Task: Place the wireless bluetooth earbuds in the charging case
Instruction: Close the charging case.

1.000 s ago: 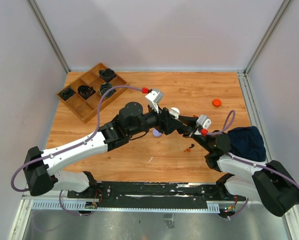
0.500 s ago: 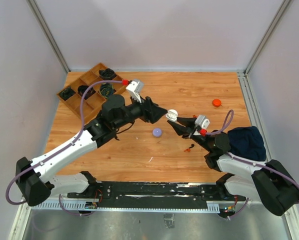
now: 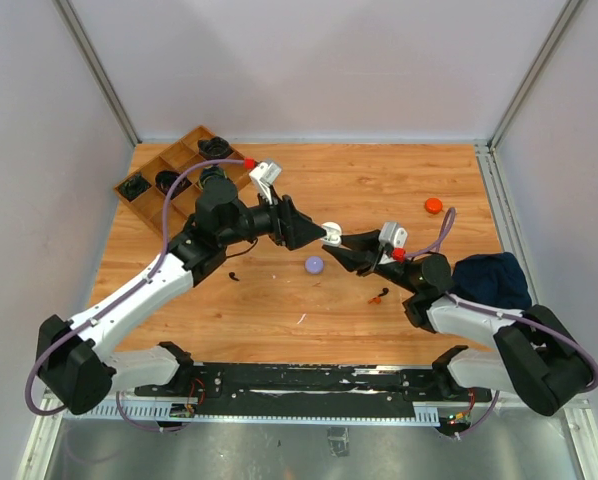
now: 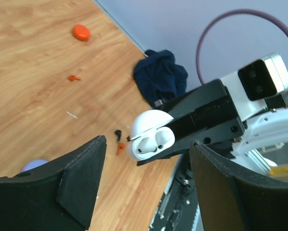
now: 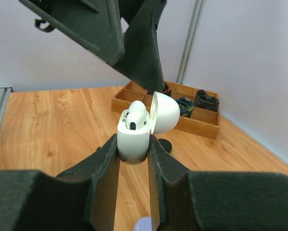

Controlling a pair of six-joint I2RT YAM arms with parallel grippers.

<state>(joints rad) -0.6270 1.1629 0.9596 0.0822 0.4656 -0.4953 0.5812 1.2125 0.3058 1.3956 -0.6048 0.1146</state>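
Right wrist view: right gripper (image 5: pixel 133 147) clamps the white case (image 5: pixel 132 135), lid open, one white earbud (image 5: pixel 136 115) seated inside, above mid-table. The left gripper (image 4: pixel 148 143) stands spread just left of it.

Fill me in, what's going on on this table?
The right tool is clamped on a white charging case, held up off the table with its lid flipped open. White earbuds sit inside it. The left tool is open with its tips right at the case, holding nothing. A black bud and an orange bud lie loose on the table.
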